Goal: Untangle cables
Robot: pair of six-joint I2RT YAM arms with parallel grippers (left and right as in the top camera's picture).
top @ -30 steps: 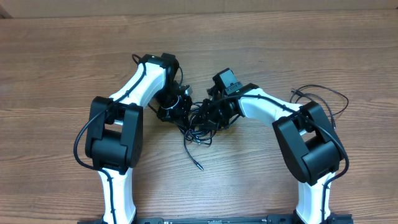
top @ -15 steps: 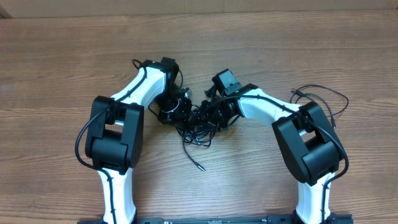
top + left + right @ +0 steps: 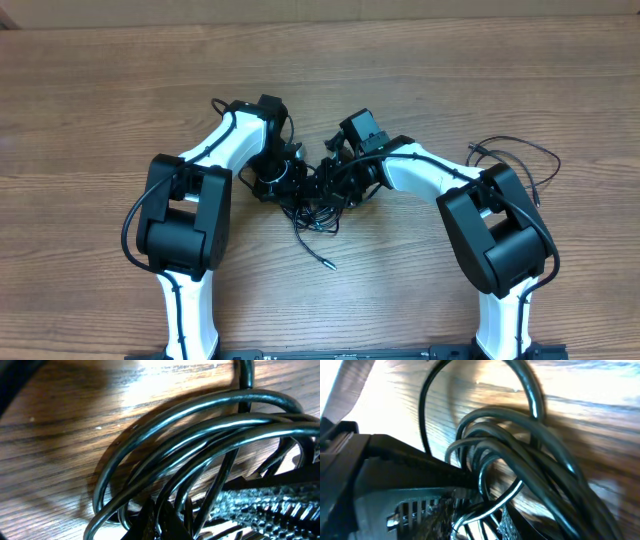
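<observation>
Now the loose plug tip (image 3: 329, 265) lies slightly further right on the brown wooden table (image 3: 100, 90) than a second ago. Overhead, the tangle of thin, glossy black cables (image 3: 315, 205) sits between both arms. Only the wrist views show the grips: the left gripper (image 3: 288, 178) is pinched tight on strands, and the right gripper (image 3: 338, 182) is partly closed around several looped cords.

cables (image 3: 312, 213) | black, tangled bundle (one plug end trailing) | table (image 3: 90, 120) centre

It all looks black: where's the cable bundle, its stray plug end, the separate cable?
cable bundle (image 3: 313, 212): overhead view, lower loops
stray plug end (image 3: 328, 265): overhead view, tip
separate cable (image 3: 515, 140): overhead view, top of arc
</observation>
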